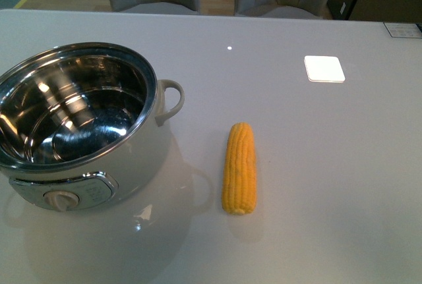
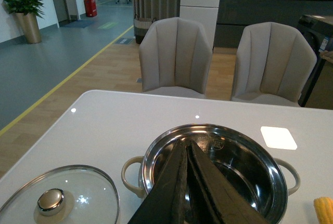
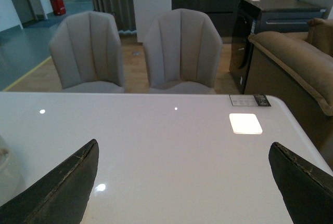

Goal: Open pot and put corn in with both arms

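The white pot [image 1: 148,149] stands open at the table's left, its shiny steel interior empty, loop handle [image 1: 173,99] toward the corn and dial [image 1: 62,199] at the front. The yellow corn [image 1: 239,167] lies flat to the right of the pot, tapered end pointing away. Neither gripper shows in the front view. In the left wrist view my left gripper [image 2: 186,142] is shut and empty above the pot [image 2: 263,182]; the corn's tip [image 2: 323,209] shows at the frame's edge. In the right wrist view my right gripper [image 3: 184,148] is open and empty over bare table.
A glass lid [image 2: 57,200] with a steel knob lies on the table beside the pot. Two grey chairs [image 2: 177,57] stand behind the table's far edge. A white square of reflected light [image 1: 324,68] lies on the table's far right.
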Robot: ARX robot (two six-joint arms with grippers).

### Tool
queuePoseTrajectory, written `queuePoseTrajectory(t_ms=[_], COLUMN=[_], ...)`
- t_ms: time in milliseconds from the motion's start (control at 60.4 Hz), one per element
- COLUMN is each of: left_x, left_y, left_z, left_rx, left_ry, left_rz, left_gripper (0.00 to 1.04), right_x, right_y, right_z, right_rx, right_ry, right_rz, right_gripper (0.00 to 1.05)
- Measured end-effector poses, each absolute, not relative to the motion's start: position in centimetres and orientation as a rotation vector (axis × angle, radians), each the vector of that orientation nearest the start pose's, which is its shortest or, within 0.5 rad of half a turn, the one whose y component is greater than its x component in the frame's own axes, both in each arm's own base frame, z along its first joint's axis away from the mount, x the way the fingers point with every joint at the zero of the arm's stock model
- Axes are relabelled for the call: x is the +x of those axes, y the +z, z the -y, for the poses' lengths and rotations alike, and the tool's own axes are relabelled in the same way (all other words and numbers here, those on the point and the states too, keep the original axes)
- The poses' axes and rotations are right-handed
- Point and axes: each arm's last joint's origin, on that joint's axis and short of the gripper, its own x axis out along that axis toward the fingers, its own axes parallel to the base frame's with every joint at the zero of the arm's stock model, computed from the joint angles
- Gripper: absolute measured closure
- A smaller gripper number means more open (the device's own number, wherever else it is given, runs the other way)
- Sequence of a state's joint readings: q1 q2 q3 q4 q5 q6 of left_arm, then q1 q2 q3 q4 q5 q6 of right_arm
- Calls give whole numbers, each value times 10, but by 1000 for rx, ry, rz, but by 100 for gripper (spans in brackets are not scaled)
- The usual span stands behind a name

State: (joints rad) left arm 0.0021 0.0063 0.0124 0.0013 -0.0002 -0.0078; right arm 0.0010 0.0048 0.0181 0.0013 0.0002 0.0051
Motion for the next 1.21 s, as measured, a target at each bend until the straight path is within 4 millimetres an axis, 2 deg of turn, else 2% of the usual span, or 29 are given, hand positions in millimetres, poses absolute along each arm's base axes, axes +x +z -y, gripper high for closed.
queuePoseTrajectory(t_ms=[314,612,662,827,976,1026,1092,1142,1208], left_x=[97,97,97,97,97,97,97,97,97], left_y=[167,167,167,167,167,167,167,167,167], left_z=[0,0,0,0,0,0,0,0,0], left_rx=[-9,-8,-8,-8,-6,-5,-6,-5,-5], left_ry=[2,2,2,2,2,2,1,2,2], left_rz=[7,7,7,7,7,7,8,8,8], left_gripper=[101,48,36,6,7,7,7,7,7], right_x=[97,97,97,97,97,97,100,100,103], right_y=[169,169,169,169,170,169,170,164,158], right_z=[0,0,0,0,0,0,0,0,-1], right_rx=[5,5,5,5,5,78,216,281,342], right_ry=[1,1,1,1,1,-2,-53,-93,-126], right_rz=[15,15,15,15,14,-151,-497,-666,-748], right_gripper=[9,9,9,9,9,9,9,9,9])
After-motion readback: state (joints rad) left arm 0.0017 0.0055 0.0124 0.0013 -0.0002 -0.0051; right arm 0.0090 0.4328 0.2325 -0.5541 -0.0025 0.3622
